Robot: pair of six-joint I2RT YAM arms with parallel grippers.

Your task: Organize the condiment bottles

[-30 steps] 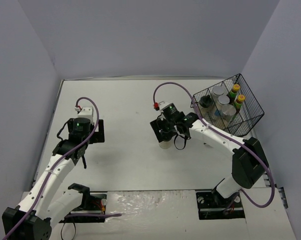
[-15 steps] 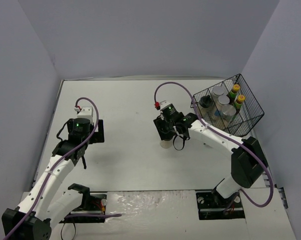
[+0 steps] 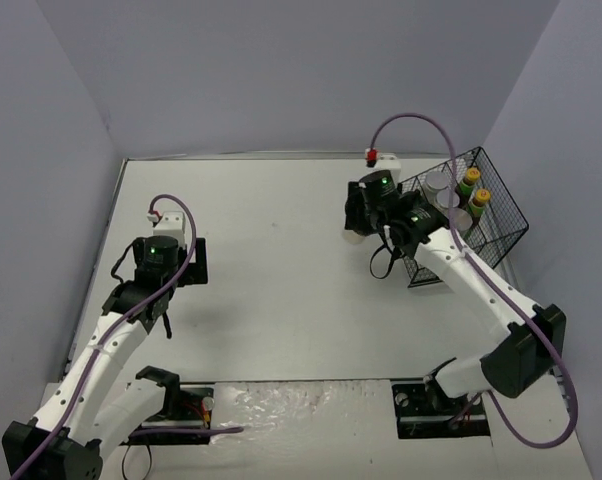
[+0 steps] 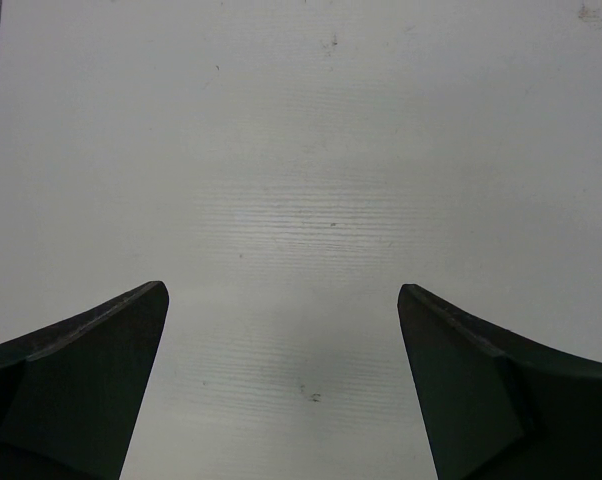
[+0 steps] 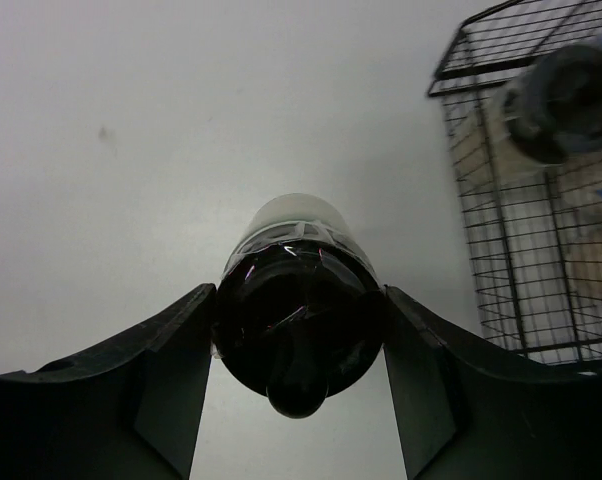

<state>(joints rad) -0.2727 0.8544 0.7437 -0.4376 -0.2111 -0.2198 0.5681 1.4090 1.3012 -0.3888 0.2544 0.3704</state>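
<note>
My right gripper (image 3: pixel 354 225) is shut on a black-lidded beige jar (image 3: pixel 352 237), held off the table just left of the black wire basket (image 3: pixel 504 214). In the right wrist view the jar (image 5: pixel 293 225) sits lid-first between the fingers (image 5: pixel 166 370) of that gripper (image 5: pixel 299 296). Silver-lidded shakers (image 3: pixel 438 182) and two yellow-capped dark bottles (image 3: pixel 471 177) stand in the basket. A dark-lidded jar (image 5: pixel 566 98) shows through the basket's wire (image 5: pixel 486 150). Over bare table at the left, my left gripper (image 3: pixel 195 262) (image 4: pixel 281 300) is open and holds nothing.
The basket stands at the table's back right corner, against the right wall. Grey walls close the table on the left, back and right. The white table top (image 3: pixel 271 230) spreads between the two arms.
The right gripper closed on the jar near the table's middle, lifted it and carried it back and to the right, up to the basket. The left arm has not moved.
</note>
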